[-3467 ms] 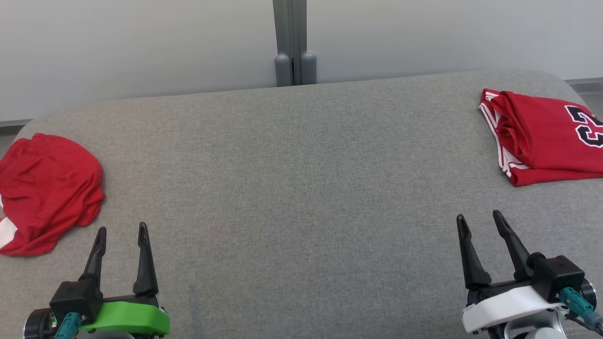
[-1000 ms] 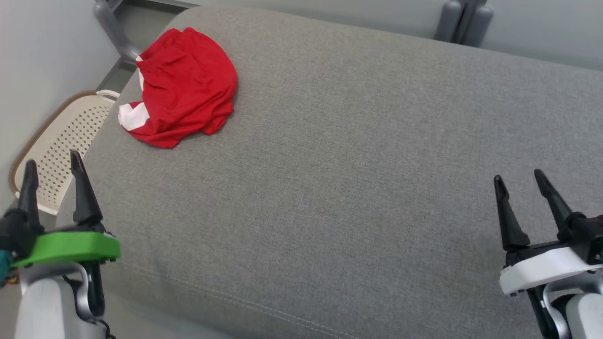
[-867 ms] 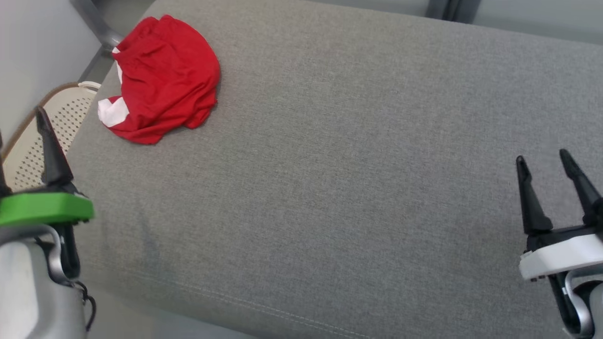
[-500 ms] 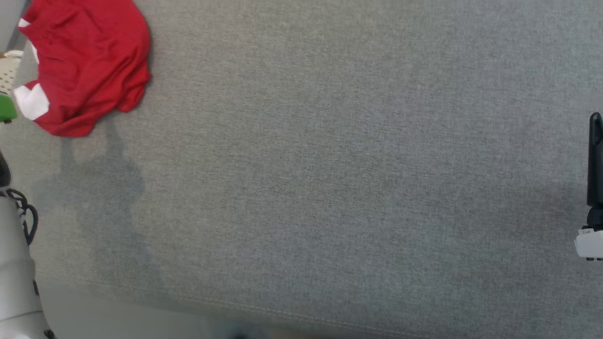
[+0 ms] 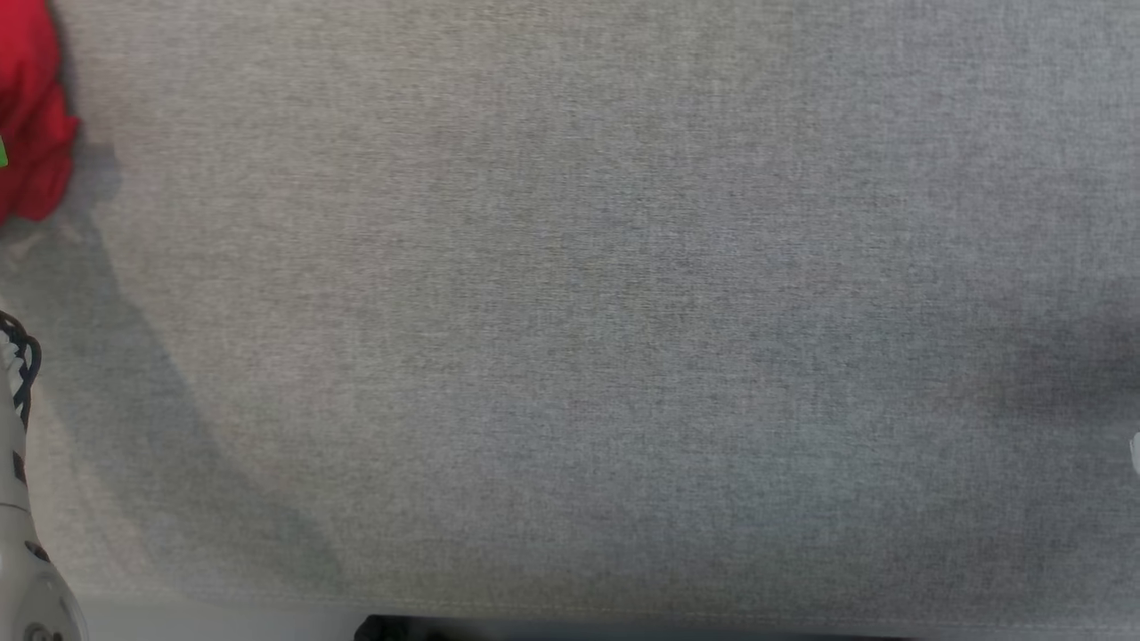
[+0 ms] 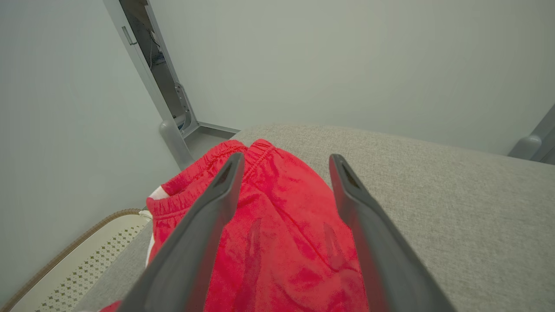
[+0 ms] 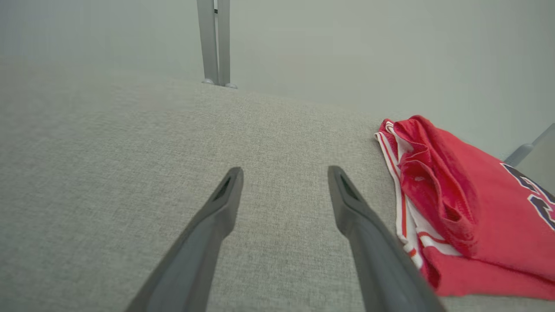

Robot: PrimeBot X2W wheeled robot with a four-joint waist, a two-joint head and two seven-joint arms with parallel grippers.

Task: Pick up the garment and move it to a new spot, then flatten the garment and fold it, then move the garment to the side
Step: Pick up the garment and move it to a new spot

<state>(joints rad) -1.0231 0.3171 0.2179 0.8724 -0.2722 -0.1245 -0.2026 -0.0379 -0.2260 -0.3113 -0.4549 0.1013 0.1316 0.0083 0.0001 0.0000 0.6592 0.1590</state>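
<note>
Both long dark fingers (image 6: 204, 234) of the left gripper (image 6: 286, 158) stood wide apart with nothing clamped between them; beneath and between them lay the crumpled red fabric shorts (image 6: 282, 234) with a gathered elastic waistband, the waistband just beyond the fingertips and the fingers' two shadows falling on the cloth in the gap; whether the fingers touched the cloth could not be told. The shorts sat at the rounded corner of the broad grey woven-fabric surface (image 6: 455, 195), which stretched away to the right of the right-hand finger; to the left of the left-hand finger, past the surface's edge, showed a cream perforated plastic basket (image 6: 65, 273) with a brown rim; beyond the tips stood a grey metal frame leg (image 6: 173, 143) against the pale wall.

The right gripper (image 7: 285, 170) held its fingers equally wide and empty over bare grey fabric; near its right-hand finger, apart from it, lay a folded red jersey (image 7: 459, 199) with white-and-red striped trim and dark numerals; well beyond the tips rose a grey metal upright post (image 7: 215, 43).

The head view gave a close look down on the grey surface; there the shorts (image 5: 31, 116) were a red sliver on the left gripper's side, with a soft shadow beside them; a pale forearm (image 5: 18, 534) carrying a dark coiled cable stood nearer the robot on that same side; the wrist views gave the waistband, the basket and the jersey.
</note>
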